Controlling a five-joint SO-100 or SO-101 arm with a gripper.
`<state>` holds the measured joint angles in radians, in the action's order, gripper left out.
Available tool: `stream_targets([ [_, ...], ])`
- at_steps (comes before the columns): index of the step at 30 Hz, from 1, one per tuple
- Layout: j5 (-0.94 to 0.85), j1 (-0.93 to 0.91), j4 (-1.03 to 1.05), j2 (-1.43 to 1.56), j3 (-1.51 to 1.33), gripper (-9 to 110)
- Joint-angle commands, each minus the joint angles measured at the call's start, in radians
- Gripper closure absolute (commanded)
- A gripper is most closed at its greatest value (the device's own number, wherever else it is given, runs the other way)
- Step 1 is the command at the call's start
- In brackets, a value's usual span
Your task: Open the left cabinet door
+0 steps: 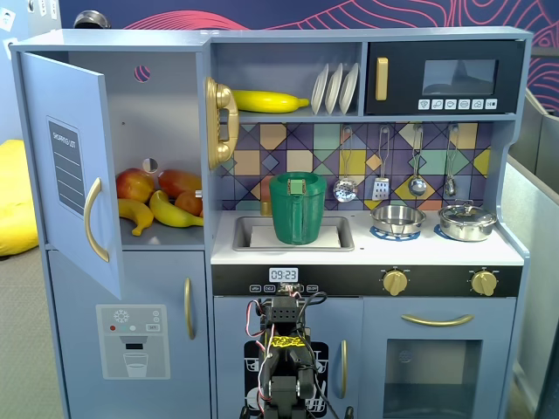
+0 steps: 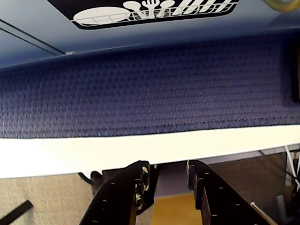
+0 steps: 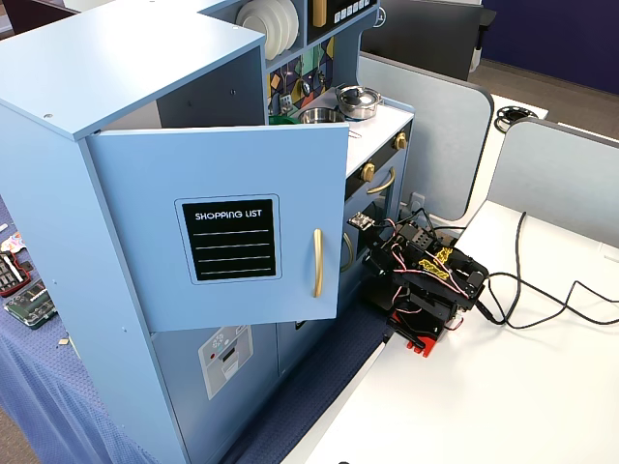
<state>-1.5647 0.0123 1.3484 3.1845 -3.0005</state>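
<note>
The left cabinet door (image 1: 70, 166) stands swung open, its black "SHOPPING LIST" chalkboard (image 3: 229, 240) and long gold handle (image 3: 316, 261) facing outward; the handle also shows in a fixed view (image 1: 92, 218). Inside the open cabinet lie apples and bananas (image 1: 157, 196). My arm (image 3: 421, 280) sits folded low in front of the kitchen's lower middle doors (image 1: 284, 367), well away from the door. In the wrist view my gripper (image 2: 168, 166) is open and empty, pointing past the white table edge (image 2: 140, 150).
Below the open door is the dispenser door (image 1: 131, 336). The small dish-rack door (image 2: 154, 9) is just ahead of the wrist camera, above a blue mat (image 2: 150, 84). A green jug (image 1: 297, 208) sits in the sink. Black cables (image 3: 542, 300) run across the white table.
</note>
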Motion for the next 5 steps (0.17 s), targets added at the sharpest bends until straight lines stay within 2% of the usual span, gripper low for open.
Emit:
stream_targets([
  [1, -0.009, -0.011, 0.179, -0.006, 0.005, 99],
  [5, 0.006, -0.017, 0.184, -0.006, 0.005, 99],
])
